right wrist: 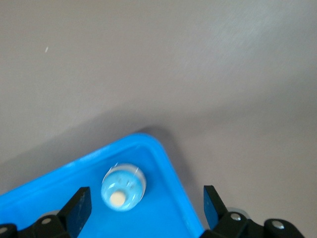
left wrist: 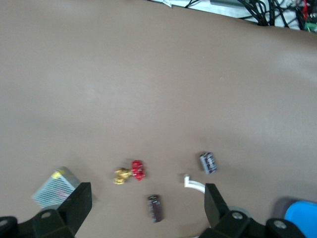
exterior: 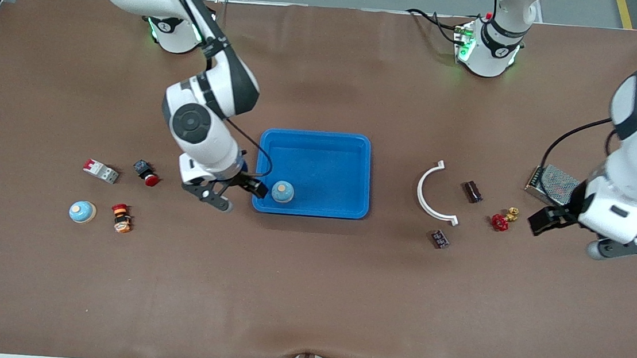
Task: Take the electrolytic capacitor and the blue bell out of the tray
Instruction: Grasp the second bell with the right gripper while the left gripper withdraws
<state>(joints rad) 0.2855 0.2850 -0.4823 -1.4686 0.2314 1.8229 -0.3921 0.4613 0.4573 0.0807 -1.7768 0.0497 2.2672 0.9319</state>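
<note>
So the brown table (exterior: 308, 293) is carrying everything, and the blue tray (exterior: 327, 145) is sitting around the middle of it. 1 blue bell (exterior: 283, 192) is already lying inside the tray, in the corner nearest the front camera on the right arm's end. The right gripper (exterior: 235, 192) is hovering over that same tray corner with its fingers spread wide, gripping nothing. The left gripper (exterior: 570, 233) is hanging over the left arm's end of the table, also released and empty.

A white curved bracket (exterior: 431, 192) is lying between the tray and the left arm's end. A dark capacitor (exterior: 472, 191) is resting just beside it, and another capacitor (exterior: 440, 239) is sitting nearer the front camera. A 2nd blue bell (exterior: 82, 212) is sitting toward the right arm's end, near the front edge side of that cluster of small parts.
</note>
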